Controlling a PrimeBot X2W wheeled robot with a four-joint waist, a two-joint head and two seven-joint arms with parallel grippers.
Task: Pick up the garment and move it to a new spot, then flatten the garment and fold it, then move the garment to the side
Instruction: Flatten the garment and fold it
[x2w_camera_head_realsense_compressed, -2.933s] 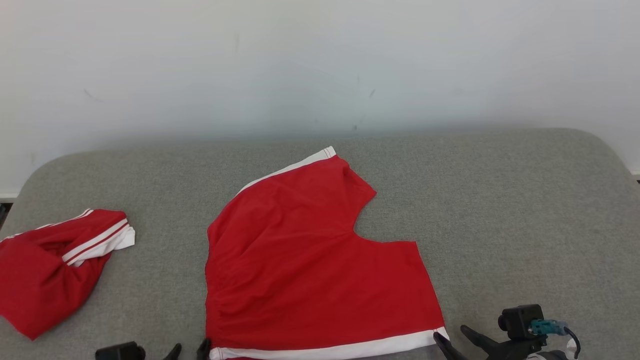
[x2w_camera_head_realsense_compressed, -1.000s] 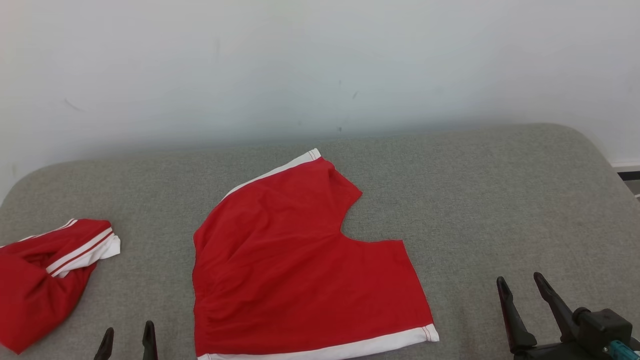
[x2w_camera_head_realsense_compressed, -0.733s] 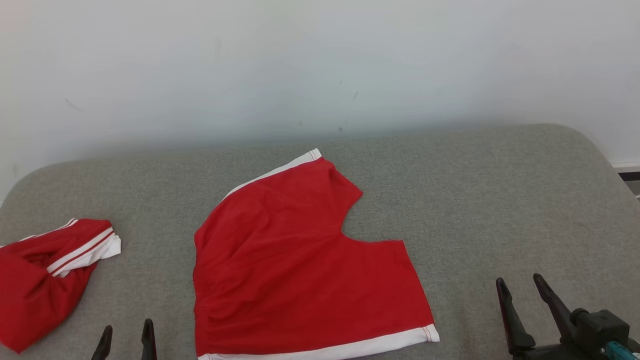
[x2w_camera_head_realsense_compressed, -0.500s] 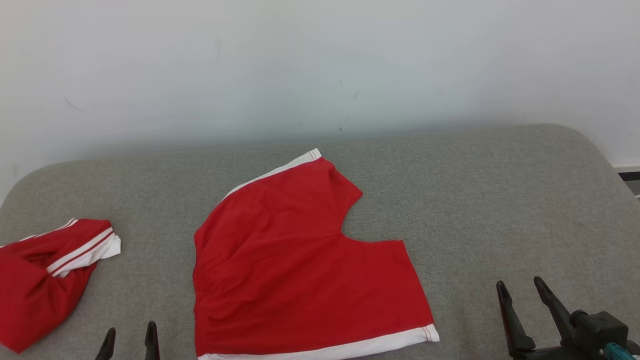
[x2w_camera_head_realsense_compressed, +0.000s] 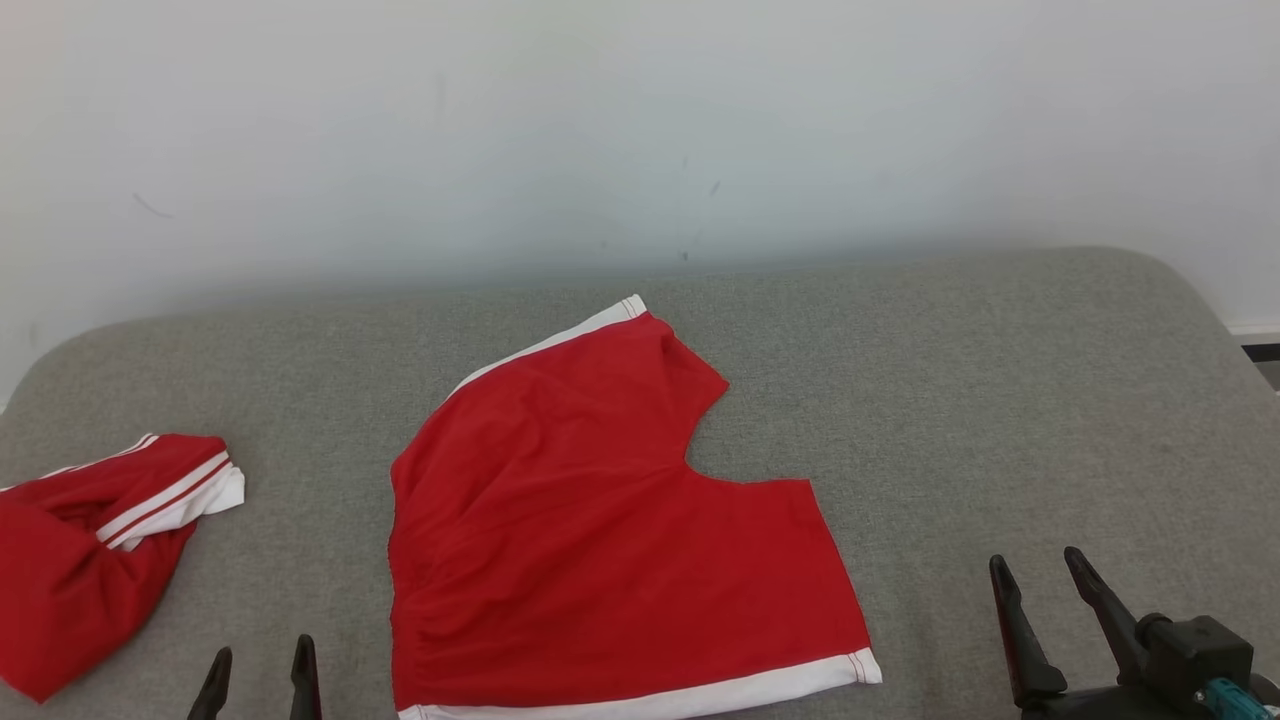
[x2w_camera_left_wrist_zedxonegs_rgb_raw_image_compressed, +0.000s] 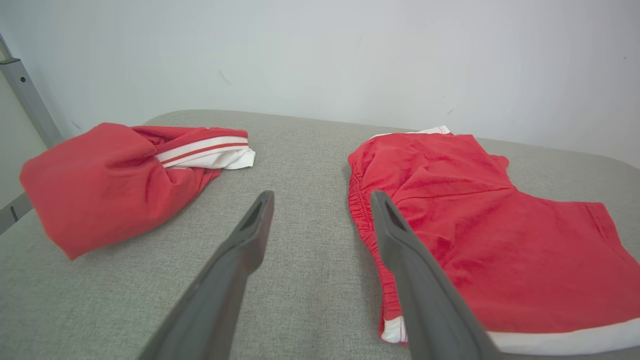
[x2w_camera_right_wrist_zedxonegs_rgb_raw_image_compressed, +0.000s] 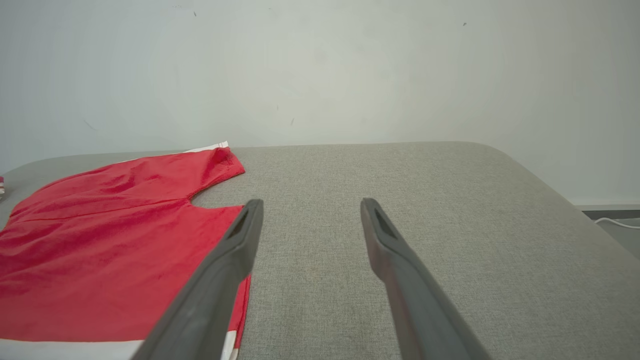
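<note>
On the grey fabric-covered pad (x2w_camera_head_realsense_compressed: 1000, 400) in the head view, the red shorts with white hem bands (x2w_camera_head_realsense_compressed: 600, 540) lie spread in the middle. The waistband is to the left, one leg reaches toward the white wall (x2w_camera_head_realsense_compressed: 640, 120), and the other runs along the near edge. The left gripper (x2w_camera_head_realsense_compressed: 262, 648) sits low beside the waistband corner, and the right gripper (x2w_camera_head_realsense_compressed: 1033, 556) sits off the right end of the near hem. Both have their fingers apart and hold nothing. A crumpled red garment with white stripes (x2w_camera_head_realsense_compressed: 90, 540) lies well apart at the left.

In the left wrist view, the left gripper (x2w_camera_left_wrist_zedxonegs_rgb_raw_image_compressed: 322, 195) points along the bare strip between the crumpled garment (x2w_camera_left_wrist_zedxonegs_rgb_raw_image_compressed: 100, 185) and the shorts (x2w_camera_left_wrist_zedxonegs_rgb_raw_image_compressed: 475, 240). The gathered waistband is just beside the finger at that view's right. The cloth looks nearly flat, so folding seems the step in hand. I would pinch the near hem at both corners, low against the pad and through both layers. Then I would carry it evenly onto the far leg so the crease runs straight.

In the right wrist view, the right gripper (x2w_camera_right_wrist_zedxonegs_rgb_raw_image_compressed: 311, 201) stands spread over bare pad (x2w_camera_right_wrist_zedxonegs_rgb_raw_image_compressed: 450, 225), with the shorts (x2w_camera_right_wrist_zedxonegs_rgb_raw_image_compressed: 110, 240) beside the finger at that view's left. Wide free room runs right to the pad's rounded edge. The other garment crowds the left, so the right side looks better for setting the fold aside.
</note>
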